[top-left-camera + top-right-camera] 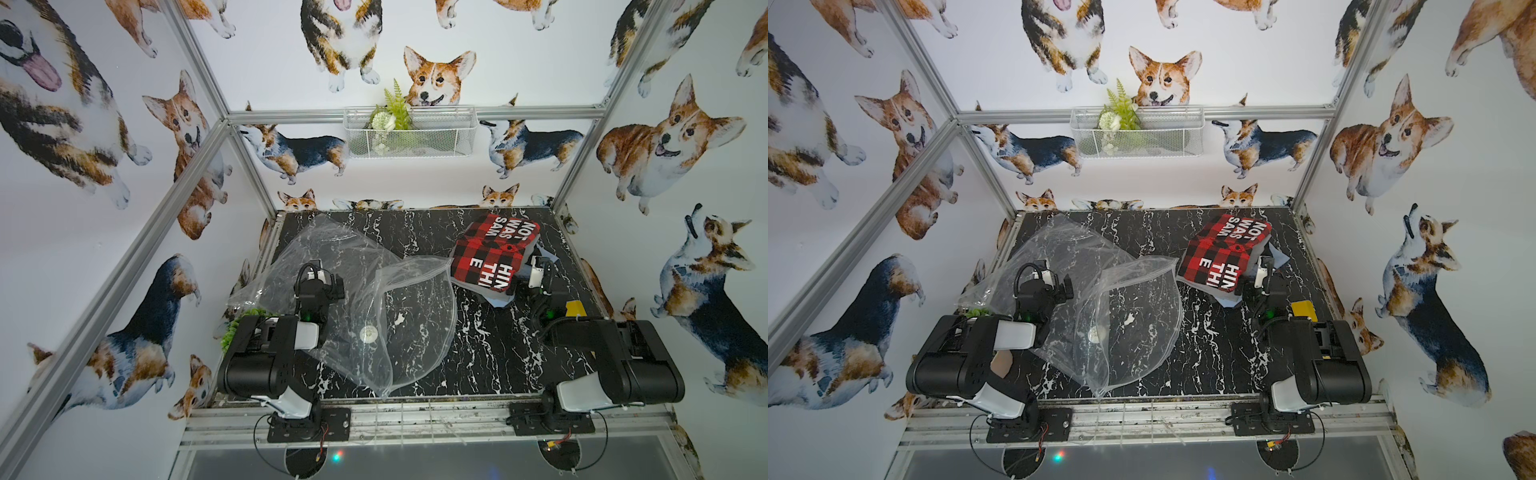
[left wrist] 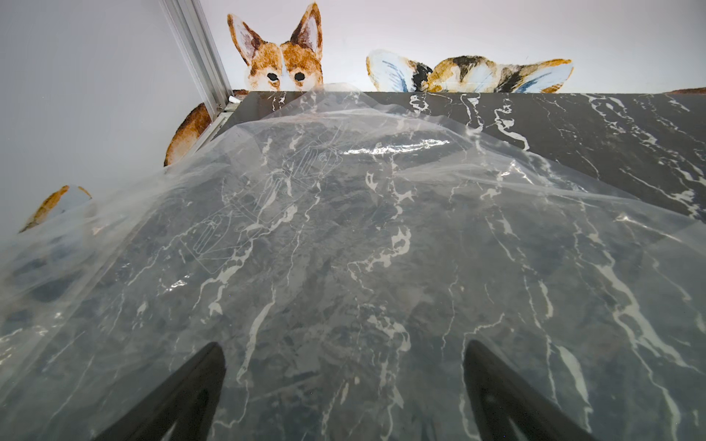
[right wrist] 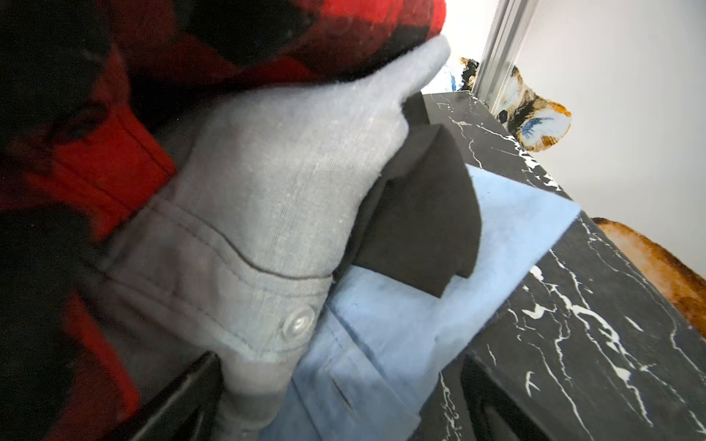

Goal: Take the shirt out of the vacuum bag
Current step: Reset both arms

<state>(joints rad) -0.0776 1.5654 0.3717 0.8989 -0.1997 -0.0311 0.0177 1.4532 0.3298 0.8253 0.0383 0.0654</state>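
Black marble-pattern table [image 1: 478, 353] with white veining, enclosed by an aluminium frame [image 1: 198, 58] and white walls [image 1: 270, 62] papered with corgis. White wire basket [image 1: 440, 137] hung on the far rail, holding green and white greenery [image 1: 395, 110]. Small yellow item [image 1: 575, 308] on the table near the right arm. Vacuum bag [image 1: 374, 299] clear and crumpled, spread over the left half and middle of the table, with a round white valve [image 1: 368, 333] toward its near side. Shirt [image 1: 494, 253], red and black plaid with white lettering, outside the bag at the far right of the table, atop other folded cloth; nearest corner of the bag just beside it. Valve and lettering visible in both top views only. Left wrist view alone: faint line drawings [image 2: 263, 198] printed on the bag film, and left fingers [image 2: 183, 393] spread wide, clamping nothing, with film across the whole space ahead. Right wrist view alone: layers under the plaid, namely a grey cuff [image 3: 248, 267] with a clear button [image 3: 298, 322], a black cloth [image 3: 420, 214] and a light blue cloth [image 3: 515, 217] lowest on the table. Right fingers [image 3: 179, 401] likewise spread wide, released, low at the side of that pile, with grey cuff and blue cloth lying between them. Contact with the cloth impossible to tell.
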